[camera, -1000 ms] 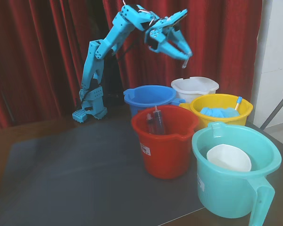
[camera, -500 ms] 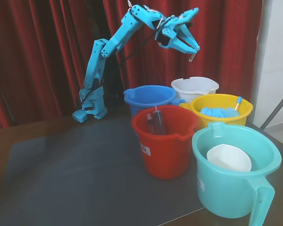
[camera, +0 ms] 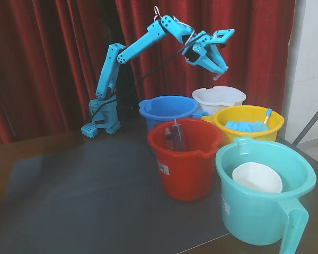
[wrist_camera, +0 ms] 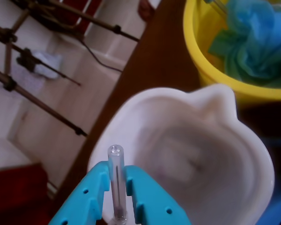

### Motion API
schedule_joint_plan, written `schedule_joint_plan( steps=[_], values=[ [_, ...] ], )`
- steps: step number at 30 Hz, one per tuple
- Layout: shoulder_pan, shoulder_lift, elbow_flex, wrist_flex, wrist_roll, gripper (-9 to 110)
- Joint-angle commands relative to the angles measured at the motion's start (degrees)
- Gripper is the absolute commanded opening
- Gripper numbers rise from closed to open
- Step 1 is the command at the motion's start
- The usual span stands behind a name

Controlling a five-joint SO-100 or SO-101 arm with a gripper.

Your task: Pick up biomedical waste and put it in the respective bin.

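Observation:
My blue gripper [camera: 220, 72] hangs high above the white bucket [camera: 219, 98] at the back of the bucket group. In the wrist view the gripper [wrist_camera: 116, 172] is shut on a thin clear plastic tube [wrist_camera: 116, 173] that sticks out past the fingertips. Straight below it opens the white bucket [wrist_camera: 253, 154], with its wavy rim and spout. The tube's tip shows in the fixed view as a pale sliver [camera: 218, 76] at the fingertips.
A blue bucket [camera: 168, 108] stands left of the white one, a yellow bucket [camera: 249, 123] with blue cloth to its front right. A red bucket [camera: 185, 159] holds syringes; a teal jug [camera: 265, 193] holds a white bowl. Tripod legs [wrist_camera: 37, 70] stand beyond the table edge.
The arm has stretched out to the right and the gripper has dropped slightly, carrying the tube a little further right over the white bucket.

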Motion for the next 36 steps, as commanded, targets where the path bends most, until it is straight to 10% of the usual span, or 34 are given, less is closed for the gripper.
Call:
schedule_joint_plan(
  steps=[1, 36],
  values=[
    [0.3, 3.3, 1.2, -4.0, -0.4, 0],
    [5.1, 4.4, 1.2, 4.8, -6.2, 14]
  ],
)
